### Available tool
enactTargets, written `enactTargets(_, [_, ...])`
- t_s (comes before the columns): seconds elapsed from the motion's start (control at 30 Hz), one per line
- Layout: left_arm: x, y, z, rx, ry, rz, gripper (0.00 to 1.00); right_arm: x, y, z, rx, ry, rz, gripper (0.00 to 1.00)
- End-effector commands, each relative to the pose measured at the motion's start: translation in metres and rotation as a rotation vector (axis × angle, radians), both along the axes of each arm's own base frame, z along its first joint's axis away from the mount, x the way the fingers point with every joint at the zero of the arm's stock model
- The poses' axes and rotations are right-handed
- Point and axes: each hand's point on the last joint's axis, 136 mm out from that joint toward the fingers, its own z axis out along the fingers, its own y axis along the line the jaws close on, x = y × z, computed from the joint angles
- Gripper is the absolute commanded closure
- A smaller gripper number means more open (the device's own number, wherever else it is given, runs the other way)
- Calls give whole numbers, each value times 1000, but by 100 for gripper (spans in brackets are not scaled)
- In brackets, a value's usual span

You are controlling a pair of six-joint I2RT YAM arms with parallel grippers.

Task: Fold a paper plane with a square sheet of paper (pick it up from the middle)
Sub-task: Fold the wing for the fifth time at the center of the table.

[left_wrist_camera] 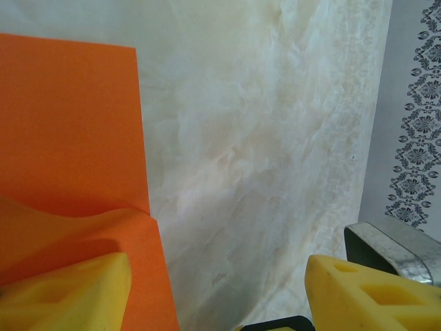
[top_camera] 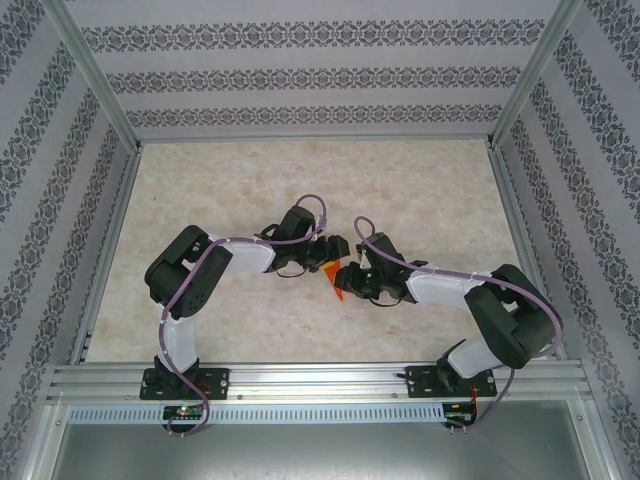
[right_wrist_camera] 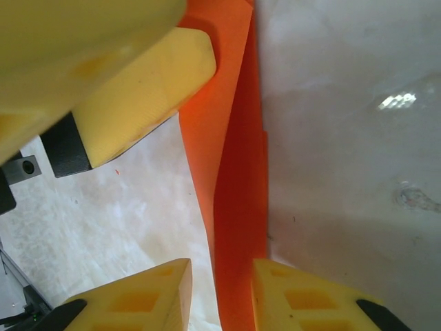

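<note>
**Both grippers at the folded orange sheet, mid-counter**

The orange paper sheet sits about midway between the left and right edges of the pale marbled counter, somewhat nearer the near edge than the far one. From above it shows as a small pointed orange shape between the tips of the two arms, which reach in from either side and nearly meet over it.

The left gripper stands wide. One of its yellow fingers is against the paper, which bulges up over that finger in a soft curve; the other finger is well apart from the sheet, over bare counter. Beyond the curve a flat panel of the paper shows a straight, clean edge.

The right gripper is narrow, and it straddles a long creased strip of the sheet. The strip runs up between its two fingertips and touches one of them, while a thin sliver of counter shows between the paper and the other — so the jaws are not clamped on it. At the far end of the strip a finger of the left gripper overlaps the paper.
</note>
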Motion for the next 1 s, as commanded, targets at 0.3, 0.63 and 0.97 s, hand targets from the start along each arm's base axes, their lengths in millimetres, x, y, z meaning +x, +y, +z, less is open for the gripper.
enactTargets(0.3, [-11,3,-25,64,53,-9,31,-4,1,-7,-19,16,24,84])
enactTargets(0.63, [-11,4,-25,66,57,-6,32,-27,0,-29,-78,106,77,90])
enactTargets(0.97, [-12,4,-26,72,60,-8,32,-27,-10,-27,-114,94,44,89])
